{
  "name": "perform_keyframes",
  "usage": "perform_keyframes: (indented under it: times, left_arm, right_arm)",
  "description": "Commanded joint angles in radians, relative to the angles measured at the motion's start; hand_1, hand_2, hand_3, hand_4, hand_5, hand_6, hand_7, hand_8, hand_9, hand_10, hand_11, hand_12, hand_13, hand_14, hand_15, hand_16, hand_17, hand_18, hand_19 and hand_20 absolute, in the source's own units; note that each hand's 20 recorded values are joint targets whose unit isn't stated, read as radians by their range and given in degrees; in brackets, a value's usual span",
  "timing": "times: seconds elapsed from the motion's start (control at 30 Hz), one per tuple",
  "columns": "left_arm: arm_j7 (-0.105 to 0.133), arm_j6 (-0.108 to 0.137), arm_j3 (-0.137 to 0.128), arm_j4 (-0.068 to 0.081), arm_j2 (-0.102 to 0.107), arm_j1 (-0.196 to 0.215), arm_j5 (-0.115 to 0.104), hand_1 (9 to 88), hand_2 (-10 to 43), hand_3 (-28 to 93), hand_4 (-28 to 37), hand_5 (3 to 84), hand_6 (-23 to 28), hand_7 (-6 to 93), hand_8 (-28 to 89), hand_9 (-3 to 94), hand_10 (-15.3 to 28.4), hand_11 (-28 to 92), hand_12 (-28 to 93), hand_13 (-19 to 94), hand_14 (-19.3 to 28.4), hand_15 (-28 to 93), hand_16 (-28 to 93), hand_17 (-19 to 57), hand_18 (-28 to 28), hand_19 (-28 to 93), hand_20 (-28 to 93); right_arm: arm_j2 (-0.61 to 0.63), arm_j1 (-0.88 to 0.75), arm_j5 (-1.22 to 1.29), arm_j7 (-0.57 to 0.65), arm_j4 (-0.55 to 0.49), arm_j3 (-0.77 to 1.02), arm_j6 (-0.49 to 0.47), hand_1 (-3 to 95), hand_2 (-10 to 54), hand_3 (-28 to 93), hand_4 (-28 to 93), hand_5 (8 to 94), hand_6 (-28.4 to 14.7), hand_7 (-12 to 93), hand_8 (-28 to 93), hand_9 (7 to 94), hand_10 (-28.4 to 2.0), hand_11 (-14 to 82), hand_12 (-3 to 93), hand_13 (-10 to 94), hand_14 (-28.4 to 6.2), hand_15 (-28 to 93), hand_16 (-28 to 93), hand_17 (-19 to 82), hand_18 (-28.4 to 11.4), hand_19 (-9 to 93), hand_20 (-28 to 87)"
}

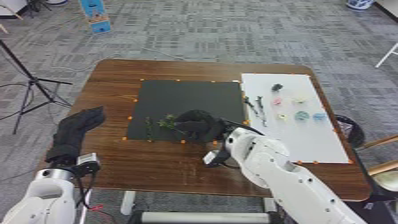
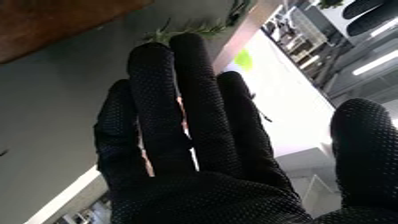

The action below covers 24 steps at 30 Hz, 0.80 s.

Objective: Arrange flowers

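Black-gloved right hand, straight-fingered, with thumb apart, beside leafy green sprig on black rectangular mat; black-gloved left hand, straight-fingered.

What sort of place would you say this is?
Probably an office or robotics lab: grey carpet tiles, a tripod stand and long strip lights surround the wooden table.
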Motion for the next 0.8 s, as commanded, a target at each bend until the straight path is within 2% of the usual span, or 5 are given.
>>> perform_keyframes:
  times: [0.03,0.1,0.37,0.6,0.8]
  left_arm:
    - [-0.011,-0.016,0.006,-0.005,-0.007,-0.005,0.002,18.6,11.8,72,-28.3,50.3,2.3,14.4,-8,50.6,12.7,17,12,41,15.4,13,0,-0.9,10.9,3,13]
    - [-0.009,-0.014,0.005,-0.006,-0.007,-0.002,0.0,18.6,11.8,72,-28.3,50.3,2.3,14.4,-8,50.5,12.7,17,12,41,15.3,12,0,-0.9,10.9,3,13]
    - [-0.014,-0.021,0.005,-0.005,-0.003,-0.003,0.002,18.6,11.7,72,-28.3,50.3,2.4,14.4,-8,50.4,12.6,17,12,40,15.2,12,0,-0.9,11.0,4,13]
    - [-0.013,-0.02,0.002,-0.006,-0.002,-0.001,0.002,18.6,11.7,73,-28.3,50.3,2.3,14.5,-8,50.3,12.6,17,12,40,15.1,12,1,-0.9,11.0,4,13]
    - [-0.005,-0.015,0.009,-0.005,-0.006,-0.009,0.002,18.7,11.8,72,-28.3,50.3,2.3,14.5,-8,50.3,12.6,17,12,40,15.1,12,1,-0.9,11.0,4,13]
  right_arm:
    - [-0.038,-0.008,0.024,-0.003,-0.002,0.002,-0.017,13.6,15.7,59,-15,41.7,-4.0,13,-9,70.1,-15.8,11.0,14.7,49,-22.2,55,33,17,-23.6,63,59]
    - [-0.042,-0.008,0.036,-0.013,0.0,-0.001,-0.021,13.7,15.7,59,-15,41.7,-4.0,13,-9,70.0,-15.8,10.9,14.7,49,-22.1,55,33,17,-23.5,63,59]
    - [-0.045,-0.015,0.06,-0.012,-0.012,0.023,-0.078,13.4,15.8,59,-16,39.4,-3.7,12,-9,62.8,-15.9,8.6,14.5,56,-19.2,29,27,17,-22.2,53,48]
    - [-0.014,-0.012,0.089,0.0,-0.049,0.068,-0.097,13.9,15.9,59,-15,39.2,-3.8,12,-9,62.7,-16.3,9.4,15.6,56,-19.3,32,29,17,-23.1,53,48]
    - [0.004,0.004,0.041,0.011,-0.033,0.067,-0.044,14.3,15.9,58,-15,40.2,-3.7,12,-8,65.9,-16.5,11.1,16.2,57,-19.5,36,30,18,-23.5,55,49]
